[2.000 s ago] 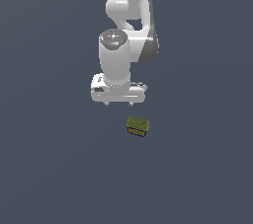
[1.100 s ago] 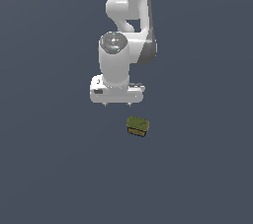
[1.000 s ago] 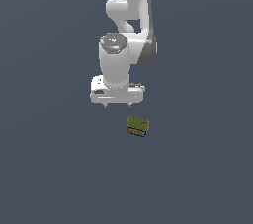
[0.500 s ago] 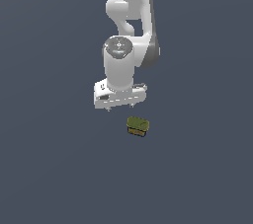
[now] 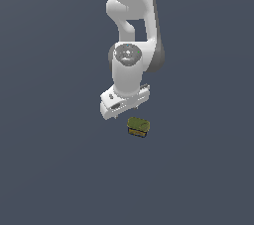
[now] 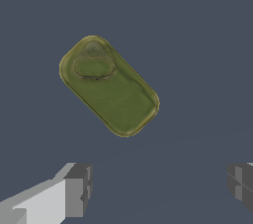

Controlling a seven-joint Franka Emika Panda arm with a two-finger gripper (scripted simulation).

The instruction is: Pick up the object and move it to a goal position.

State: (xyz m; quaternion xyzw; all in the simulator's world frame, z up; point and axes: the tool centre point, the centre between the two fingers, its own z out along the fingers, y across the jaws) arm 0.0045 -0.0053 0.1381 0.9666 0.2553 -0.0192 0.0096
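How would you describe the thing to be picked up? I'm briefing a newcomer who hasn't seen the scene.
Find the white robot arm over the plain dark grey floor. Just below its open pincer lies the object, a small olive-green can-like block with a yellow-orange and dark blue band. It is the only loose, coloured item there.

arm (image 5: pixel 130 1) cut off above, end effector (image 6: pixel 158 188) fingertips cropped

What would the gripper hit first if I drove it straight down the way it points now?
Probably the bare floor, not the can. In the wrist view the can lies off to one side of the open gripper, outside the gap between its fingers. Depth is uncertain.
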